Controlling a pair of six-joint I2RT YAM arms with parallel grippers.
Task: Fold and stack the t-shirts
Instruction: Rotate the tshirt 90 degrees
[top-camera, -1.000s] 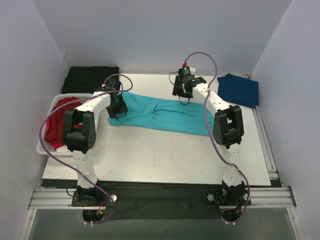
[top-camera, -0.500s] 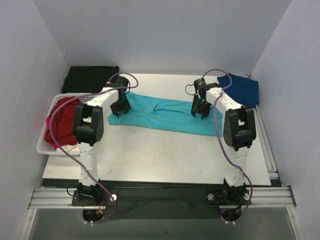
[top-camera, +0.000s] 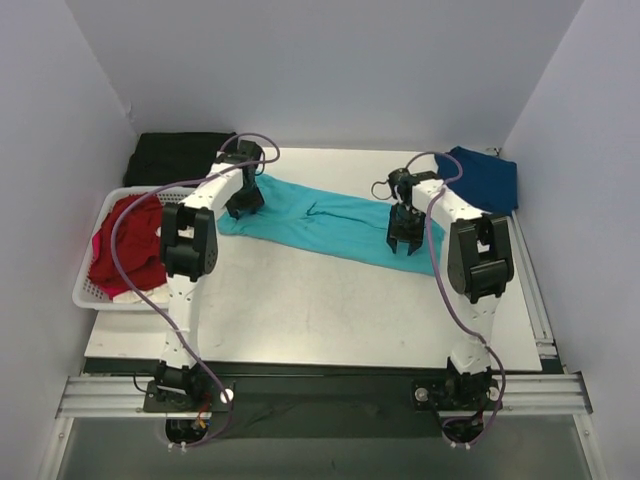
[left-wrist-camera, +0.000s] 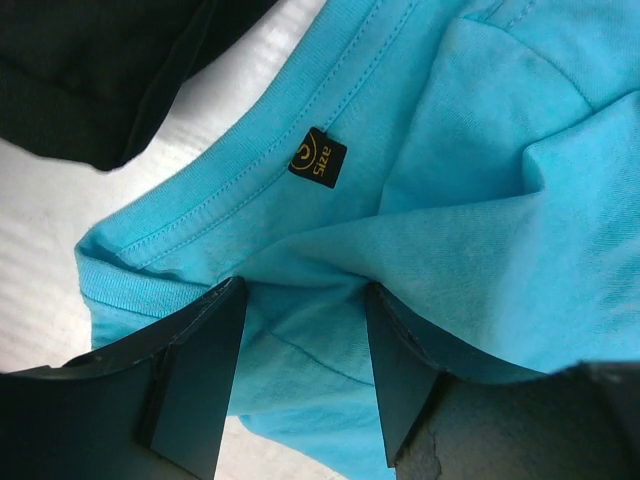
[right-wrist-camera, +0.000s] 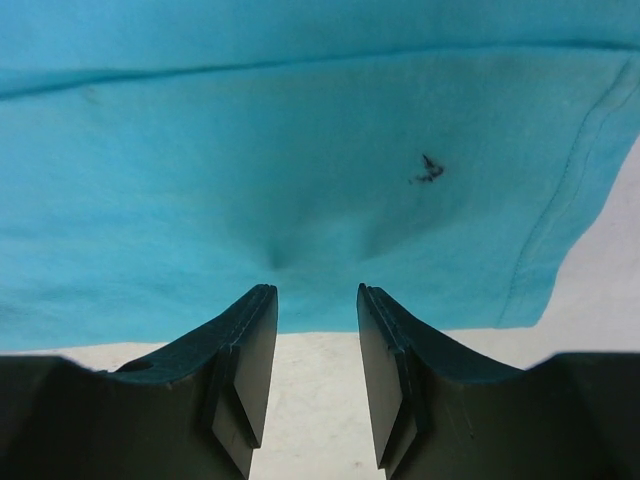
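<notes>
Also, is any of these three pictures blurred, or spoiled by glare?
Top view: sharp, evenly lit, no glare. Left wrist view: the label on the turquoise t-shirt is crisp, the jaws dark. Right wrist view: the hem stitching is crisp.

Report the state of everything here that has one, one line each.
turquoise t-shirt, laid out in a long band, unstacked
navy t-shirt, folded at far right
white basket, upright, holding red cloth
red t-shirt, crumpled in the white basket
black cloth, folded, far left
left end effector, open, astride a crease in the turquoise shirt
right end effector, open, at the turquoise shirt's near edge
</notes>
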